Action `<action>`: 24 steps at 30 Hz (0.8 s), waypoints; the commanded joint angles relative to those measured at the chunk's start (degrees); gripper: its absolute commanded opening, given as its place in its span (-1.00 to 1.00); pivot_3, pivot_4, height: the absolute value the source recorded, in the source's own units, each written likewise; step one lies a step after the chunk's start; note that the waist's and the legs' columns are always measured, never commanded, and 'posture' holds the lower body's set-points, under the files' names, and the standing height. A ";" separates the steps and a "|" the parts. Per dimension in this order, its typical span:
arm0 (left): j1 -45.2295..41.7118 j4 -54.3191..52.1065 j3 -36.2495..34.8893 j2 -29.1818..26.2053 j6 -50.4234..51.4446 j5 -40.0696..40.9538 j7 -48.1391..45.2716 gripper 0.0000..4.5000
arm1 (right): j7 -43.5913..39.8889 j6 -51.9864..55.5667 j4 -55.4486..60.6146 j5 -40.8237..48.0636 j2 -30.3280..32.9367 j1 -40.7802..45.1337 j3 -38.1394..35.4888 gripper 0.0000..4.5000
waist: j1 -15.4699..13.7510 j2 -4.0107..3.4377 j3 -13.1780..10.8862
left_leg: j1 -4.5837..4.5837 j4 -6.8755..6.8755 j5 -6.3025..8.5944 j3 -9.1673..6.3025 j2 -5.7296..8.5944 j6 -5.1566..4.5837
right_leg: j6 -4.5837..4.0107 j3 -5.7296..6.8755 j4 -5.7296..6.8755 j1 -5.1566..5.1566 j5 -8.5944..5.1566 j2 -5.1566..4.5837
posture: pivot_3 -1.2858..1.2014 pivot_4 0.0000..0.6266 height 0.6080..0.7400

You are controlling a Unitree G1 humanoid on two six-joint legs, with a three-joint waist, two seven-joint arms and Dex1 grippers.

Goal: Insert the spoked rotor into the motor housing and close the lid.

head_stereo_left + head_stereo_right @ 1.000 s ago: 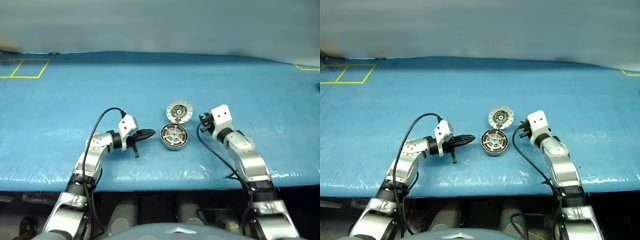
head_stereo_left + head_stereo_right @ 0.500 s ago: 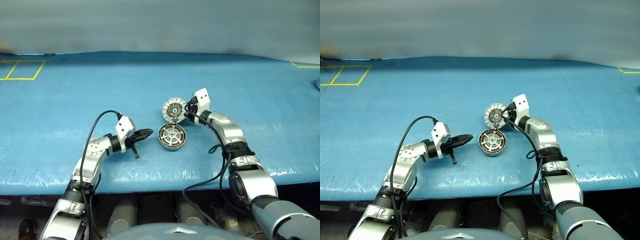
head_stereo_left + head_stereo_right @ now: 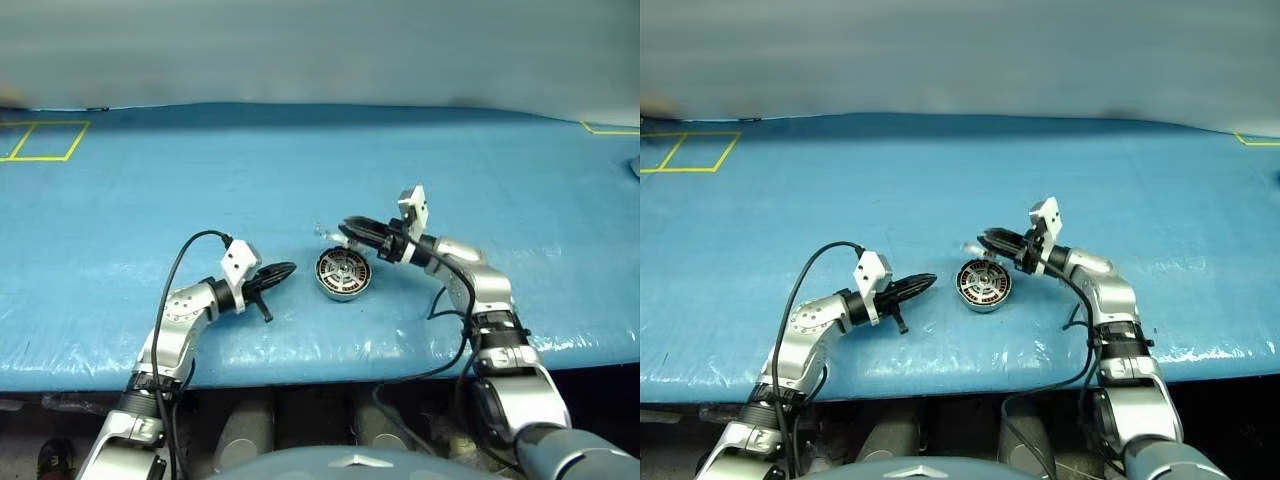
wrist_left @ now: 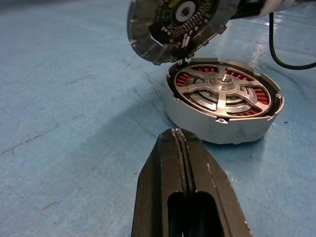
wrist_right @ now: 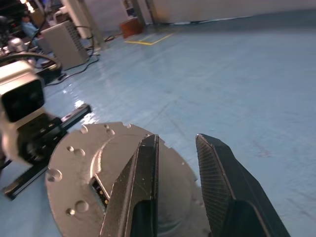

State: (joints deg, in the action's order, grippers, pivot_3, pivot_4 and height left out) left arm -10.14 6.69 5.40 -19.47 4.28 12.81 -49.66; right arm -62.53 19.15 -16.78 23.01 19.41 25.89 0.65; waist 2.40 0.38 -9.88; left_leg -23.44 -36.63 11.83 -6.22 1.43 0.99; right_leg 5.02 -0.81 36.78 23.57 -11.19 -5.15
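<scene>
With the spoked rotor [image 4: 223, 92] already seated in the motor housing [image 4: 224, 116], my right gripper [image 3: 350, 231] grasps the lid [image 4: 173, 27] tilted over its 12 o'clock rim, still to close, while my left gripper [image 4: 180, 143] stays clenched, empty.

A blue sheet [image 3: 300, 170] is being spread over the table, and yellow taped squares [image 3: 40, 140] are being shown at its far left corner (another yellow corner [image 3: 610, 128] far right).

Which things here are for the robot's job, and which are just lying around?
For the job:
rotor, sitting in the housing
lid, held above it by the right gripper
left gripper, shut and empty

Just lying about:
blue cover
yellow tape
grey box
</scene>
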 commanded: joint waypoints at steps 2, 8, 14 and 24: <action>-0.48 -0.52 -1.90 -0.20 -0.73 1.32 0.97 -1.00 | -0.07 -0.31 8.99 -1.51 1.64 -4.65 3.69 -0.45 | 0.00 -0.01 0.01 | 0.02 -0.03 0.00 0.00 -0.01 0.00 | 0.00 0.00 0.01 -0.01 -0.01 0.00 | 0.03 -0.52 1.00; -0.21 -0.72 -1.88 -0.87 -0.37 1.72 0.97 -1.00 | 4.47 -3.14 13.45 -4.80 1.57 -9.69 5.52 -0.45 | -0.28 0.00 0.01 | -0.02 -0.18 0.00 0.02 -0.01 0.01 | -0.02 0.00 0.03 -0.03 -0.03 -0.01 | 0.03 -0.52 1.00; 0.12 -1.39 -0.96 -0.09 -0.39 1.50 1.90 -1.00 | 13.30 -9.14 14.68 -8.85 -1.72 -12.33 5.53 -0.45 | -0.30 0.00 0.01 | -0.01 -0.19 0.01 0.02 -0.01 0.02 | -0.22 0.00 0.03 -0.04 -0.15 -0.01 | 0.03 -0.52 1.00; 0.00 -1.32 -0.46 1.25 -0.96 1.86 1.89 -1.00 | 17.73 -11.34 17.34 -10.56 -3.61 -10.81 7.62 -0.05 | -0.34 0.00 0.01 | -0.03 -0.17 0.01 0.01 -0.01 0.02 | -0.26 0.01 0.01 -0.03 -0.16 -0.01 | 0.03 -0.52 1.00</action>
State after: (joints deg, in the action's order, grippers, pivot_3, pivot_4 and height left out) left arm -9.62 6.79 5.07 -18.22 4.39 14.14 -47.62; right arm -44.99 9.12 -1.79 13.02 16.01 14.56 7.55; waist 2.07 0.38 -9.87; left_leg -23.47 -36.79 11.83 -6.21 1.42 1.01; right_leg 4.76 -0.80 36.79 23.55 -11.36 -5.17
